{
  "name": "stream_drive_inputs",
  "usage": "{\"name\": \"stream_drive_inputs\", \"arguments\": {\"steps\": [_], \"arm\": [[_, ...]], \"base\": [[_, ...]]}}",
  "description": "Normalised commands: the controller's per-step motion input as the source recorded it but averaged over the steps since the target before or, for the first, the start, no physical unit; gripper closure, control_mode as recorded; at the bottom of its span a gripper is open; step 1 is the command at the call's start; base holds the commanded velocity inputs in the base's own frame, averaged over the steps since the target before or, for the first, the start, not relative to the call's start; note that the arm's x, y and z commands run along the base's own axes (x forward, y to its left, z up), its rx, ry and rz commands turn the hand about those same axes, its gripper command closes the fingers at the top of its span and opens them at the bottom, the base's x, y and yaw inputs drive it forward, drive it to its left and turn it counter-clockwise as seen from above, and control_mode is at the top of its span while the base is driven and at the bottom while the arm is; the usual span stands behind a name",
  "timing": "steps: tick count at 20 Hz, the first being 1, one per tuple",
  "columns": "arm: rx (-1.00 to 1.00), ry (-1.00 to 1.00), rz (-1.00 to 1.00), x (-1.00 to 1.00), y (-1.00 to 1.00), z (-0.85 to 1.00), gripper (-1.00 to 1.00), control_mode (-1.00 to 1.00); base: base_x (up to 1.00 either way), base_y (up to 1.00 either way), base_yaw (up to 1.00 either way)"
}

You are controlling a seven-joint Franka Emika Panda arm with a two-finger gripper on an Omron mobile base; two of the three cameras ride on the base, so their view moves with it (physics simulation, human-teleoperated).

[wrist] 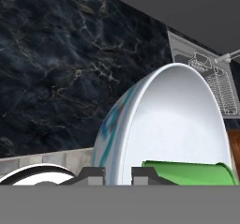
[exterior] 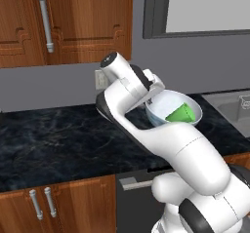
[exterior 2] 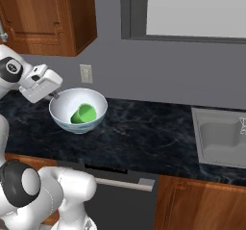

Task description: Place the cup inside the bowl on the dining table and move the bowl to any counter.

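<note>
Clamped on the near rim of the bowl — pincer pinching the wall, one fingertip inside, one outside. Held over the black bench, seemingly just above it, with the cup lying tipped inside — straight down next, by judgement.

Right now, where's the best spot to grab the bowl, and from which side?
Grab the bowl by its thin flaring rim, on the arm's side. The gripper is shut there, one finger inside, one outside. The cup lying inside leaves that edge free.
</note>
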Motion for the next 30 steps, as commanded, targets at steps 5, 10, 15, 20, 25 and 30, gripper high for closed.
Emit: {"name": "stream_drive_inputs", "arguments": {"steps": [5,10,15,20,25,30], "arm": [[0.0,0.0,0.0,0.05,0.0,-0.06,1.0,-1.0],[0.01,0.0,0.0,0.12,0.0,-0.14,1.0,-1.0],[0.0,0.0,0.0,0.03,-0.02,-0.05,1.0,-1.0],[-0.13,0.07,0.0,0.28,-0.3,-0.41,1.0,-1.0],[-0.15,0.09,0.0,0.31,-0.39,-0.33,1.0,-1.0],[-0.06,0.0,0.0,0.56,-0.4,-0.24,1.0,-1.0]], "base": [[0.0,0.0,0.0],[0.0,0.0,0.0],[0.0,0.0,0.0],[0.0,0.0,0.0],[0.0,0.0,0.0],[0.0,0.0,0.0]]}}
